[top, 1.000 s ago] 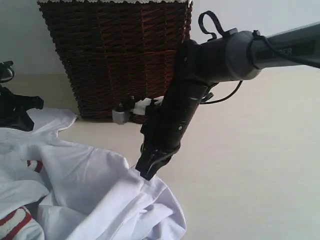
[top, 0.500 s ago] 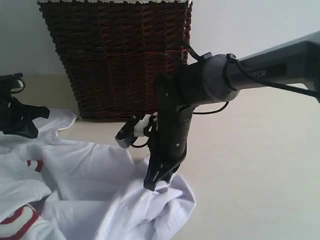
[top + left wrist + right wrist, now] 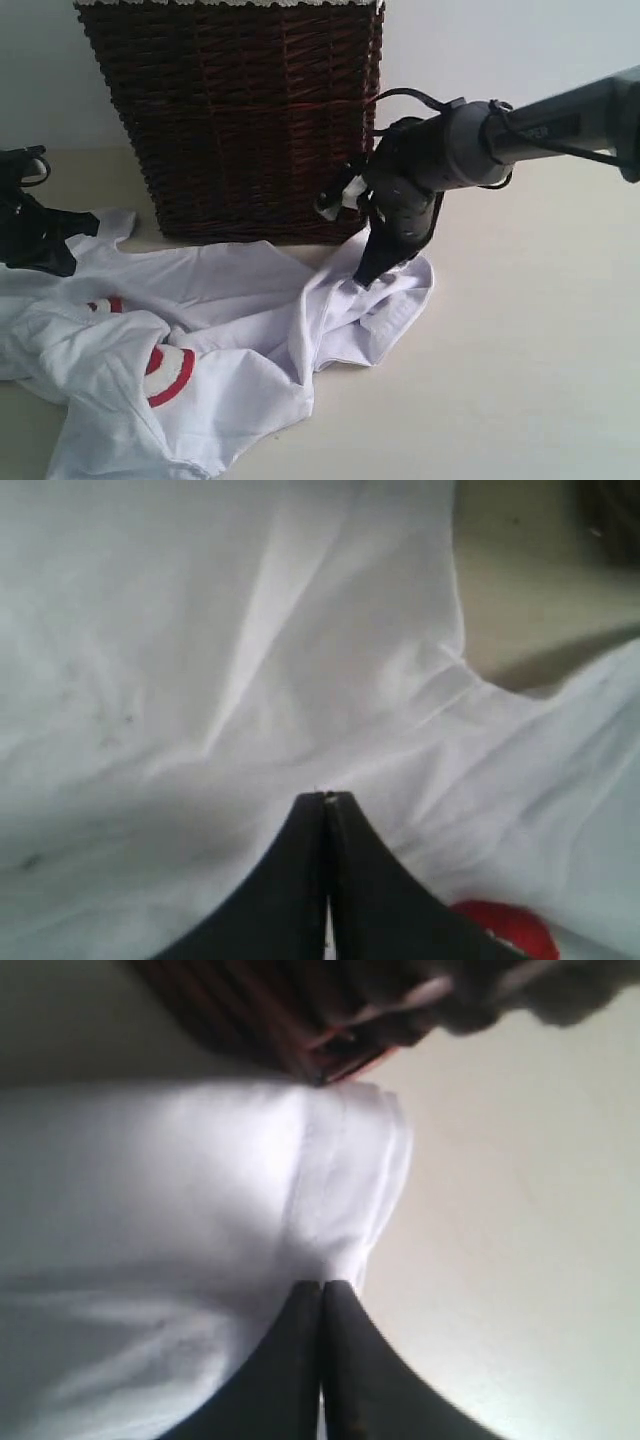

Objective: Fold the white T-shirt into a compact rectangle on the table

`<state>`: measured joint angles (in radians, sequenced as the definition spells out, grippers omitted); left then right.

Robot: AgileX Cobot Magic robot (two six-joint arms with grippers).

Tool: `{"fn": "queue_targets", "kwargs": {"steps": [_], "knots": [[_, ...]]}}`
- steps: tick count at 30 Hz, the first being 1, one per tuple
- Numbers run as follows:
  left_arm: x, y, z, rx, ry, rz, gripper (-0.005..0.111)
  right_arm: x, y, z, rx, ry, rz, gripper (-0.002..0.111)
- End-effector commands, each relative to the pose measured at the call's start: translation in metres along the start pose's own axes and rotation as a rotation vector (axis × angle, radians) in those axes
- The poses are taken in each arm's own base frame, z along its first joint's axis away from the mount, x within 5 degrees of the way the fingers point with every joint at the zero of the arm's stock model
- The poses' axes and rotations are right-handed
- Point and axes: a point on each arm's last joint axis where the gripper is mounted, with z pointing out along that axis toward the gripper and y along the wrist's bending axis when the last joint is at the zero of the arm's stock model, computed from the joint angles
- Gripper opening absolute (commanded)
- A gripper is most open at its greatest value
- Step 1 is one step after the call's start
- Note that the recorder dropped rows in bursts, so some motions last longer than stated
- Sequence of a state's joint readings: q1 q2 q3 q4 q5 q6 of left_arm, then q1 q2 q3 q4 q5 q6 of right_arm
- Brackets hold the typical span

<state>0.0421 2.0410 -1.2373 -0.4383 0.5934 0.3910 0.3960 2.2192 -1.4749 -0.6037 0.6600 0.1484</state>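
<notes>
The white T-shirt (image 3: 230,290) lies crumpled and partly spread on the table (image 3: 520,350), with red-outlined lettering (image 3: 175,372) showing near the front left. My right gripper (image 3: 362,280) is shut on a raised fold of the shirt just in front of the basket; in the right wrist view its jaws (image 3: 322,1284) pinch a hemmed edge of the shirt (image 3: 150,1180). At the far left my left gripper (image 3: 60,262) is shut at the shirt's edge. Its closed tips (image 3: 326,796) press into the cloth (image 3: 200,630), beside a red patch (image 3: 505,920).
A tall dark brown wicker basket (image 3: 240,110) stands at the back, right behind the right gripper and the shirt's far edge. Bare table stretches to the right and front right. The right arm (image 3: 560,120) reaches in from the right.
The right gripper has carried its fold of shirt to the right and back toward the basket, pulling the cloth flatter. More red lettering now shows. The left gripper has barely moved.
</notes>
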Motion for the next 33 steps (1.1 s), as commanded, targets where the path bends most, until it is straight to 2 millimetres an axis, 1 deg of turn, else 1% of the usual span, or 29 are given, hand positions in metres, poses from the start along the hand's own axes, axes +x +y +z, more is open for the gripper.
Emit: {"fn": "queue_targets", "kwargs": {"steps": [1,3,5,7,8,9,10,11,12,14,15,17,18,20,22,24,26,29,31,33], "knots": [[-0.013,-0.003,-0.022,-0.008,-0.078,0.057,0.0,-0.016,-0.015,-0.042,-0.033,-0.155,0.036,0.0],[-0.018,-0.008,-0.039,0.005,-0.132,0.075,0.0,-0.02,-0.018,-0.06,-0.067,-0.213,0.056,0.0],[-0.02,-0.018,-0.057,0.061,-0.176,0.103,0.0,-0.023,-0.022,-0.079,-0.095,-0.267,0.069,0.0],[-0.017,-0.033,-0.071,0.18,-0.19,0.151,0.001,-0.026,-0.027,-0.1,-0.122,-0.327,0.091,0.0],[-0.013,-0.042,-0.074,0.244,-0.177,0.175,0.003,-0.026,-0.029,-0.109,-0.124,-0.349,0.096,0.0],[-0.008,-0.056,-0.076,0.308,-0.165,0.213,0.008,-0.026,-0.032,-0.117,-0.126,-0.369,0.103,0.0],[-0.002,-0.067,-0.076,0.335,-0.143,0.253,0.014,-0.026,-0.035,-0.125,-0.122,-0.387,0.11,0.0],[0.006,-0.078,-0.072,0.341,-0.116,0.281,0.018,-0.025,-0.037,-0.132,-0.118,-0.398,0.114,0.0],[0.017,-0.096,-0.068,0.322,-0.082,0.346,0.019,-0.024,-0.04,-0.139,-0.114,-0.41,0.119,0.0],[0.035,-0.122,-0.056,0.264,-0.027,0.449,0.019,-0.022,-0.044,-0.151,-0.107,-0.426,0.125,0.0],[0.048,-0.14,-0.048,0.216,0.008,0.523,0.019,-0.021,-0.046,-0.158,-0.103,-0.434,0.128,0.0],[0.064,-0.163,-0.038,0.147,0.039,0.606,0.019,-0.019,-0.049,-0.168,-0.106,-0.45,0.143,0.0],[0.071,-0.172,-0.033,0.109,0.054,0.608,0.02,-0.018,-0.05,-0.173,-0.107,-0.455,0.148,0.0],[0.083,-0.185,-0.025,0.091,0.08,0.624,0.023,-0.016,-0.051,-0.182,-0.119,-0.469,0.144,0.0],[0.091,-0.187,-0.017,0.073,0.132,0.6,0.028,-0.015,-0.05,-0.186,-0.141,-0.476,0.141,0.0],[0.095,-0.179,-0.012,0.004,0.191,0.544,0.03,-0.015,-0.049,-0.188,-0.165,-0.479,0.135,0.0],[0.099,-0.168,-0.011,-0.096,0.253,0.536,0.03,-0.014,-0.048,-0.189,-0.178,-0.479,0.133,0.0],[0.106,-0.15,-0.02,-0.257,0.32,0.547,0.03,-0.015,-0.046,-0.189,-0.193,-0.481,0.124,0.0],[0.111,-0.144,-0.03,-0.299,0.324,0.544,0.03,-0.015,-0.046,-0.19,-0.194,-0.487,0.12,0.0],[0.116,-0.142,-0.045,-0.304,0.321,0.54,0.03,-0.016,-0.046,-0.19,-0.199,-0.495,0.128,0.0]]}}
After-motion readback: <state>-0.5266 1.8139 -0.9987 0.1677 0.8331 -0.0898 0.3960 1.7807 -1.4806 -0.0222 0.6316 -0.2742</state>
